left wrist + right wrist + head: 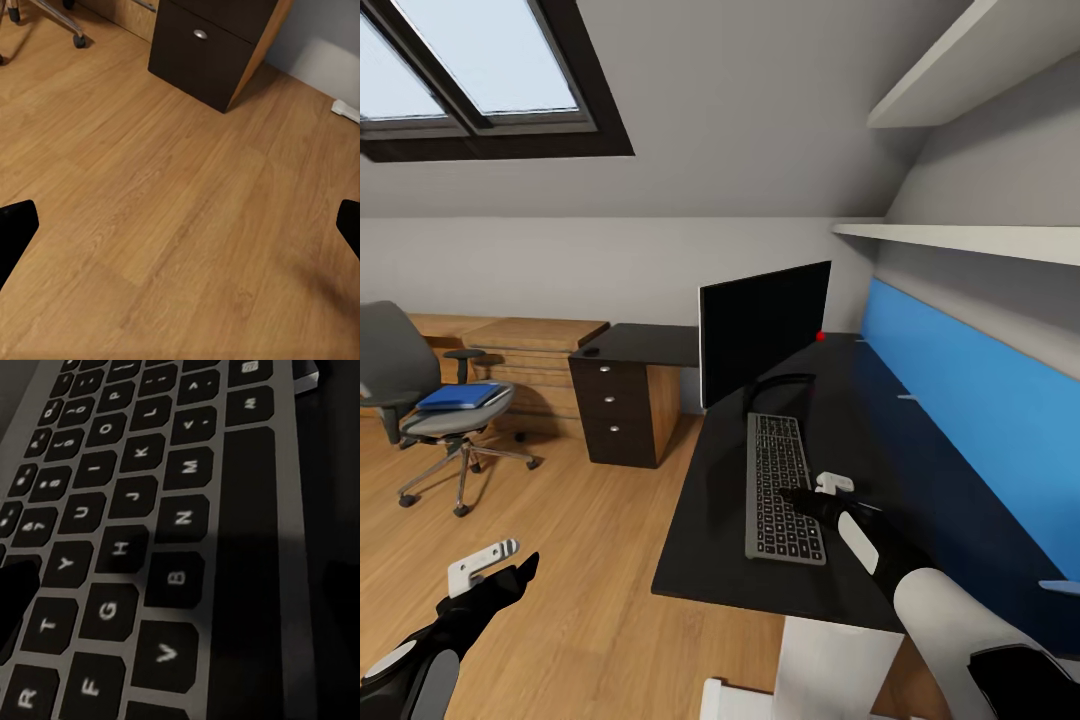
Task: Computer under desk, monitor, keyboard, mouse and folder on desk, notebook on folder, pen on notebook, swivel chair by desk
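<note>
The keyboard is seen lying flat on the black desk, lengthwise in front of the monitor, whose round base sits just beyond the keyboard's far end. The right gripper is held low over the keyboard's right edge, about midway along it. In the right wrist view the keys are seen very close, with one dark fingertip at the picture's edge. Whether those fingers are spread or closed cannot be told from these pictures; nothing is seen to be grasped.

The left gripper is held out over the wooden floor, well apart from the desk. In the left wrist view its two dark fingertips are seen at opposite edges, spread wide with only floor between them.

The swivel chair is seen standing by the low wooden cabinets, well away from the desk's long side. The blue folder is seen lying on its seat. A black drawer unit with silver knobs is set under the desk's far end.
</note>
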Controlling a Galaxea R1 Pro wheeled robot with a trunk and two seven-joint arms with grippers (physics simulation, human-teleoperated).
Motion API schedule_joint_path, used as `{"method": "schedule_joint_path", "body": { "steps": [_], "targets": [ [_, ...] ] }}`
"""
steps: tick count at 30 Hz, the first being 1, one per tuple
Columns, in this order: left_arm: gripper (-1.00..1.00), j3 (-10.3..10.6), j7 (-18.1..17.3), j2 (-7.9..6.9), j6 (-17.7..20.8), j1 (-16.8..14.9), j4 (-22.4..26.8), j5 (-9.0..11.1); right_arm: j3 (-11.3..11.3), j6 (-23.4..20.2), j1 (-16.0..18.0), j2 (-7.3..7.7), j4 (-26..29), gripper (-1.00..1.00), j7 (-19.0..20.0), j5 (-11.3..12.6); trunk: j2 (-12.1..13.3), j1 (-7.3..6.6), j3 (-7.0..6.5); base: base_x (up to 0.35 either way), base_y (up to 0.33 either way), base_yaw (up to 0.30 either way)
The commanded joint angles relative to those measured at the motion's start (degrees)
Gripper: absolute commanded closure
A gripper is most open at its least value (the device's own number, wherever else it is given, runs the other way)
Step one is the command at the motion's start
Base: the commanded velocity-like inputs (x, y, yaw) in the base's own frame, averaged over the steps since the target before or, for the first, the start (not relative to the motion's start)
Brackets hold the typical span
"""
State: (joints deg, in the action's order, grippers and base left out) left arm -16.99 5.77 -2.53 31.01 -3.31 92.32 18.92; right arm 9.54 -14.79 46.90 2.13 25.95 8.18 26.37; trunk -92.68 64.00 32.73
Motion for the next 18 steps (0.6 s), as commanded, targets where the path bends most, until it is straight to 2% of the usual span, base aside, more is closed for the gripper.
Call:
{"method": "schedule_joint_path", "body": {
  "steps": [1,4,18],
  "targets": [
    [-1.0,0.03,0.47,-0.02,0.28,-0.03,0.11,0.62,0.25,-0.41,0.02,0.07,-2.01,-1.0,-0.18,0.17,-0.03,0.0,0.07,0.0,0.0,0.0],
    [-1.0,0.03,0.47,-0.02,0.28,-0.03,0.13,0.66,0.23,-0.41,-0.01,0.07,-1.98,-1.0,-0.18,0.17,-0.03,0.0,0.07,0.0,0.0,0.0],
    [-1.0,0.03,0.47,-0.02,0.28,-0.03,0.14,0.68,0.15,-0.33,-0.02,0.07,-1.89,-1.0,-0.18,0.17,5.59,-3.07,-2.44,0.0,0.0,0.0]
  ]
}}
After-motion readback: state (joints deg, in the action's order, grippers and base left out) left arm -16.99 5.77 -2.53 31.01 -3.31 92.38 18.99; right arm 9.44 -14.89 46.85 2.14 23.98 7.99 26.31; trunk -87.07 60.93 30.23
